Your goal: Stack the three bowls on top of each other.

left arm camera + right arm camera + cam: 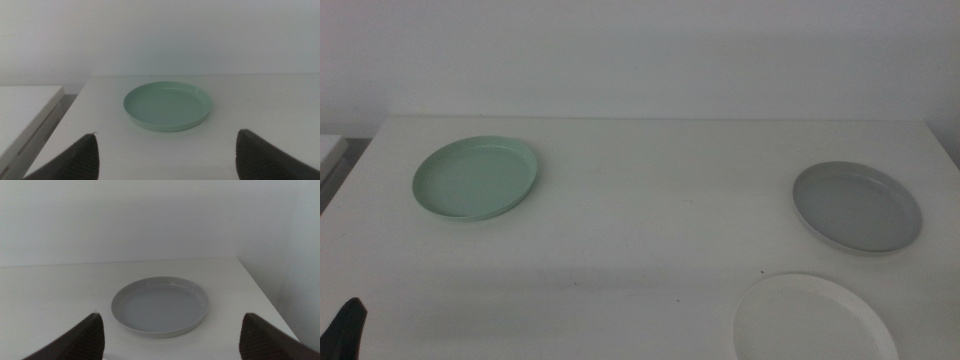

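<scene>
Middle view shows nothing stacked: mint bowl (476, 178), grey bowl (857, 207), white bowl (814, 321) lie apart on the surface (650, 220); left tool (167, 155) and right tool (172, 337) spread, empty.

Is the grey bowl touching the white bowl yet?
Apart. The middle view shows a strip of bare table between the grey bowl and the white bowl.

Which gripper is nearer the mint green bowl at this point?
Left. The left gripper, jaws open, faces the mint green bowl and waits at the table's near left corner. The right gripper, also open, faces the grey bowl on the table's right side.
</scene>
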